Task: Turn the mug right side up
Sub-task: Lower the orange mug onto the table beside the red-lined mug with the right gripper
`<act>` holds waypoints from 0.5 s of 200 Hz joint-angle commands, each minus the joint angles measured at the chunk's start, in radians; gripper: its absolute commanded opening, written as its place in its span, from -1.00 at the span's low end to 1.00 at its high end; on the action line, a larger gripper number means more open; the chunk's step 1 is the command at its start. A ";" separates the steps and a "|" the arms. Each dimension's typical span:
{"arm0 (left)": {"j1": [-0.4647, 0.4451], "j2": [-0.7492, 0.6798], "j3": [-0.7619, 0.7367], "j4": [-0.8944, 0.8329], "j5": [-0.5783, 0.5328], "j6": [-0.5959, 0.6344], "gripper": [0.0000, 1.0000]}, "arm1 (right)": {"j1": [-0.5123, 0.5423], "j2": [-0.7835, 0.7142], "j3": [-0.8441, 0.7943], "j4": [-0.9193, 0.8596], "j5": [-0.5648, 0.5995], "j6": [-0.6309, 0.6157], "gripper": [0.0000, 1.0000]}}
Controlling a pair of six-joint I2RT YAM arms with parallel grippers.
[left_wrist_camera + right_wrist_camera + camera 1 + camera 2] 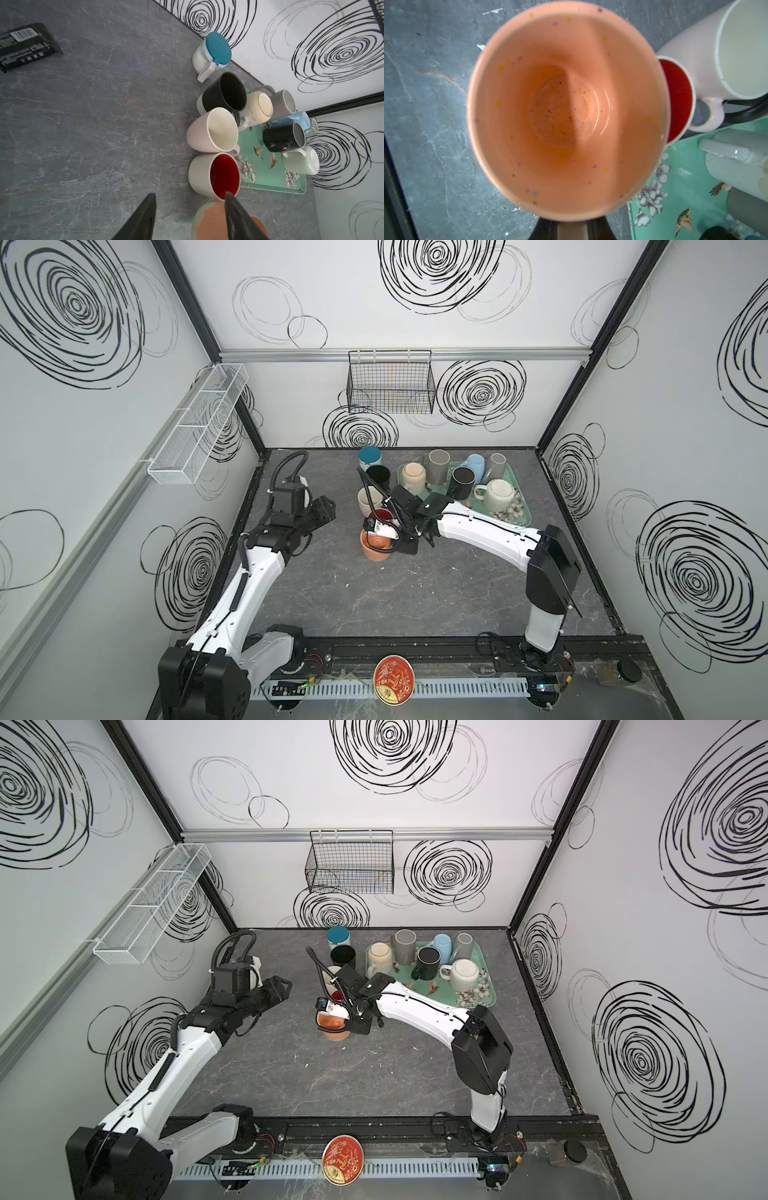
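Orange speckled mug (566, 108) fills the right wrist view, mouth toward the lens; in both top views it sits mouth up, left of the tray's front corner, at the front end of a row of upright mugs; whether its base bears on the surface, cannot tell.

Grey stone-look table (436, 601): largest surface, everything stands on it.

Mint-green tray (524, 510), printed with flowers and birds, lies at back right; crowded with mugs, among them a cream mug (413, 477) base up and a white speckled mug (498, 493) base up.

Right gripper (401, 545): reaches across to the orange speckled mug's right side; jaws pressed close on a pale strip at the mug's edge, pinching the mug; handle or wall, cannot tell which.

Left gripper (190, 194): jaws spread, over bare table, well apart from the mug row on its right.

Row behind the orange speckled mug, front to back: red-lined white mug (382, 515); pink mug (369, 499); black mug (378, 476); then a blue-lidded white jug (370, 457) at the back wall.

Round red tin (393, 680) sits at the front rail; black barcoded packet (27, 45) lies flat, seen only in the left wrist view.
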 commanded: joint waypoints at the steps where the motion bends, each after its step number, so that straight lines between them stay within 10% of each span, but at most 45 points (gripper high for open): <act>1: 0.007 0.012 -0.025 0.049 0.043 -0.016 0.12 | 0.009 0.002 0.032 0.029 0.052 -0.024 -1.00; 100: 0.008 0.075 -0.004 0.092 0.071 -0.012 0.18 | 0.008 0.048 -0.015 0.095 0.095 -0.012 -0.76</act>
